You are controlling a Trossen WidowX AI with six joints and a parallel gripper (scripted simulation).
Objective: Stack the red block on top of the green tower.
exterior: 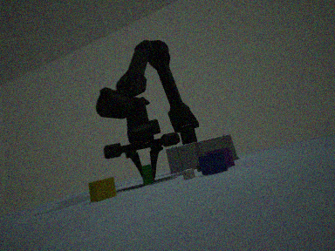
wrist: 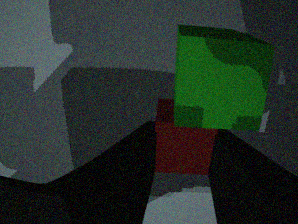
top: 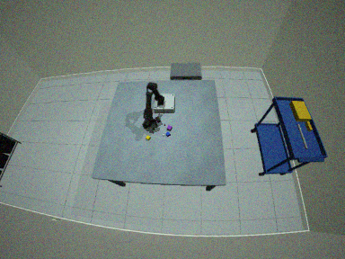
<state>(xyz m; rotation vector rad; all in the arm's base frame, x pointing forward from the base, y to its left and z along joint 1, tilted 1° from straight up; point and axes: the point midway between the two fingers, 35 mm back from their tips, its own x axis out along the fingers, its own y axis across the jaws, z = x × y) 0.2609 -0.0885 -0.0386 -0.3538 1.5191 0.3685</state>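
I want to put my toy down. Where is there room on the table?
Room: the table stretch below the yellow block in the top view, and right of the purple block. Crowded: around the gripper, red block and green tower.

The arm (exterior: 150,83) is black all over, built of thick rounded links joined by bulkier, drum-like joints. It rises from a pale grey box-shaped base (top: 164,102). Below the wrist sits a chunky black housing, and under it a straight horizontal bar with rounded knobs at both ends. The hand (exterior: 146,167) has two slim, tapered black fingers that narrow to points. No cables, screws or markings can be made out in the dim light.
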